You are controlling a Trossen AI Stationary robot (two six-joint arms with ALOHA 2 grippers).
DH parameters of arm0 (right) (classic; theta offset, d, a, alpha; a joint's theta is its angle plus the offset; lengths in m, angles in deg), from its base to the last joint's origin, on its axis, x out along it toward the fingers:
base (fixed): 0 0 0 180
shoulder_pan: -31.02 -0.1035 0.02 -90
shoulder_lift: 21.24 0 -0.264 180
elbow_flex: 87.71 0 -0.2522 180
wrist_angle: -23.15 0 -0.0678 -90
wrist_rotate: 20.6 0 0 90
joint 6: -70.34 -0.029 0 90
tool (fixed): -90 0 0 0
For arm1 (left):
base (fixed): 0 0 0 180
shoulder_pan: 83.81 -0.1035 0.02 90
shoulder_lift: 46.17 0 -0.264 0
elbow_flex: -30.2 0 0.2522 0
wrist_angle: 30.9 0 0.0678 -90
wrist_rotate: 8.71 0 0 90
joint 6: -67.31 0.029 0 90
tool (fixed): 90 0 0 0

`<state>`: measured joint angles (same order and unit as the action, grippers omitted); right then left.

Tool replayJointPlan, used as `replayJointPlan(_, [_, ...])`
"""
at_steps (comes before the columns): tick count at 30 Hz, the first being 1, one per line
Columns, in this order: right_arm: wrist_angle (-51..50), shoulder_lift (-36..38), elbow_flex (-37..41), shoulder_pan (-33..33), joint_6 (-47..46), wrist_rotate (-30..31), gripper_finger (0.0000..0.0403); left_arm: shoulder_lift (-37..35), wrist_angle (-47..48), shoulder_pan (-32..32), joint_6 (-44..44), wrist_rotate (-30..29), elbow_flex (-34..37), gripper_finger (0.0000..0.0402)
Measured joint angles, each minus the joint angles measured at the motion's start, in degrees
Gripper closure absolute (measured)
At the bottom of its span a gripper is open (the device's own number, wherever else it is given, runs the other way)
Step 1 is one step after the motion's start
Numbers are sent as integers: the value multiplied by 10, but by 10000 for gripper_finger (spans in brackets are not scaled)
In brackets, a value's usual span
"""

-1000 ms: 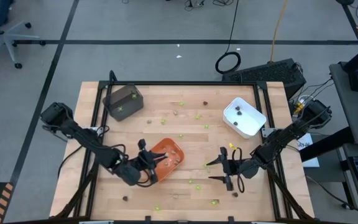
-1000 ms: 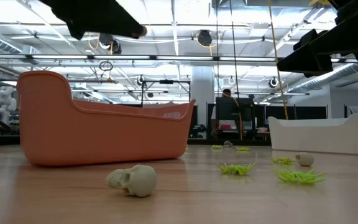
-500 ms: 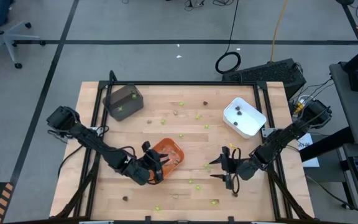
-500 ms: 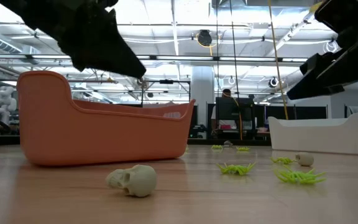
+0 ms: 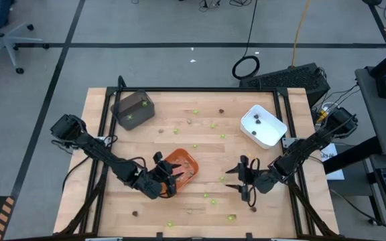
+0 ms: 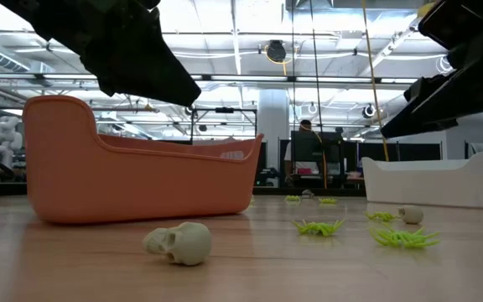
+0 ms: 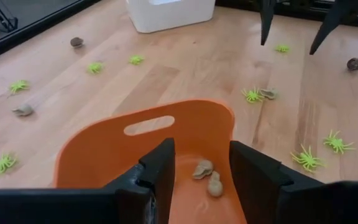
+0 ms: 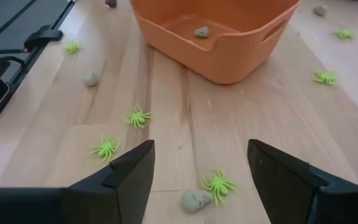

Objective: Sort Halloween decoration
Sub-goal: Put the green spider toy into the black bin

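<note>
Left fingers (image 7: 201, 171) spread wider, wooden table (image 5: 206, 144), bright workshop beyond

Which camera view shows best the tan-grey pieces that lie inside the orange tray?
The left wrist view: it looks into the orange tray and shows two tan-grey pieces on its floor. The right wrist view shows one. The high view shows only specks, and in the low view the wall hides them.

Wood and plastic
Pale, smooth-grained wooden counter (image 5: 200, 150); smooth matt plastic orange tray (image 7: 185, 134) and white tray (image 5: 263, 127); rubbery-looking lime spiders (image 8: 135, 116); matt black hand (image 7: 201, 177).
</note>
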<state>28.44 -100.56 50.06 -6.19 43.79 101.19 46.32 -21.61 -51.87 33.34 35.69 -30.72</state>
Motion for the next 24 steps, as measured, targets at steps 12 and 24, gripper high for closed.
replayJointPlan(12, [-350, -104, -224, 43, -88, 25, 214, 0, -28, 0, 33, 0, 0, 250])
replayJointPlan(24, [-435, -224, -325, 62, -47, -81, 231, -1, -46, 6, 29, 1, 0, 250])
